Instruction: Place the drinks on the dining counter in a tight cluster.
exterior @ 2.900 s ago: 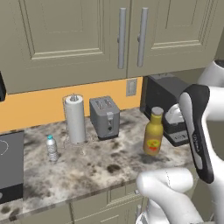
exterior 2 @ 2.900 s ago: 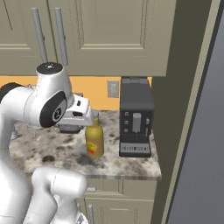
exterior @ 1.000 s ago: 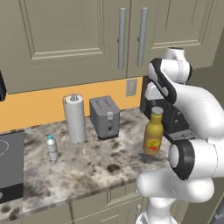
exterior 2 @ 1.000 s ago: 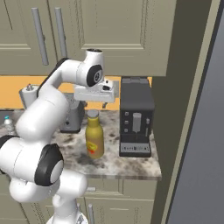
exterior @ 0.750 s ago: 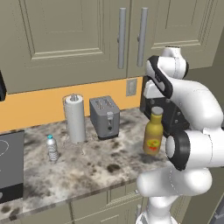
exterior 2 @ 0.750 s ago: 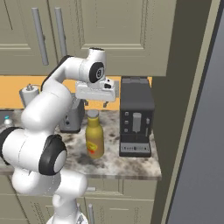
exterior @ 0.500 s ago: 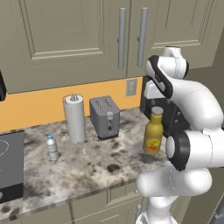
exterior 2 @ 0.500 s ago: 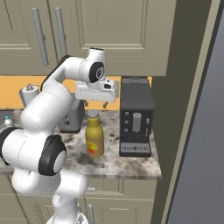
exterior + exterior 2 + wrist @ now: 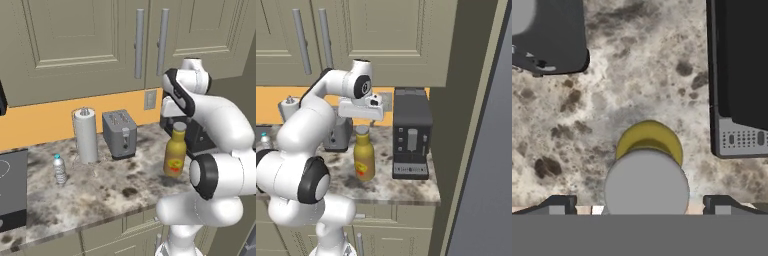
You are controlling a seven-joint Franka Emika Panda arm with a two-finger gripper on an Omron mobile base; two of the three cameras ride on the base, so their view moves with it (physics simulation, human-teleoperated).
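We see the gripper (image 9: 640, 200) hanging straight above the yellow juice bottle (image 9: 174, 155), its fingers (image 9: 558, 204) spread wide to either side of the bottle's grey cap (image 9: 646, 184) and touching nothing. In the hand view the cap sits between the two fingertips, with the yellow shoulder of the bottle showing just beyond it.

The juice bottle stands upright on the speckled marble counter (image 9: 100, 192), just left of the black coffee machine (image 9: 411, 132) and near the counter's front edge. In the right base view the gripper (image 9: 360, 117) sits just over the bottle's top (image 9: 361, 131), the white arm (image 9: 316, 115) arching up from the lower left.

Further left on the same counter we find a grey toaster (image 9: 120, 133) against the orange backsplash, a paper towel roll (image 9: 86, 135) just left of it, and the small water bottle (image 9: 59, 169) with its blue cap standing upright, well apart from the juice bottle. A black stovetop (image 9: 10, 192) lies at the far left edge. Beige cabinet doors (image 9: 100, 45) with long grey handles hang above.
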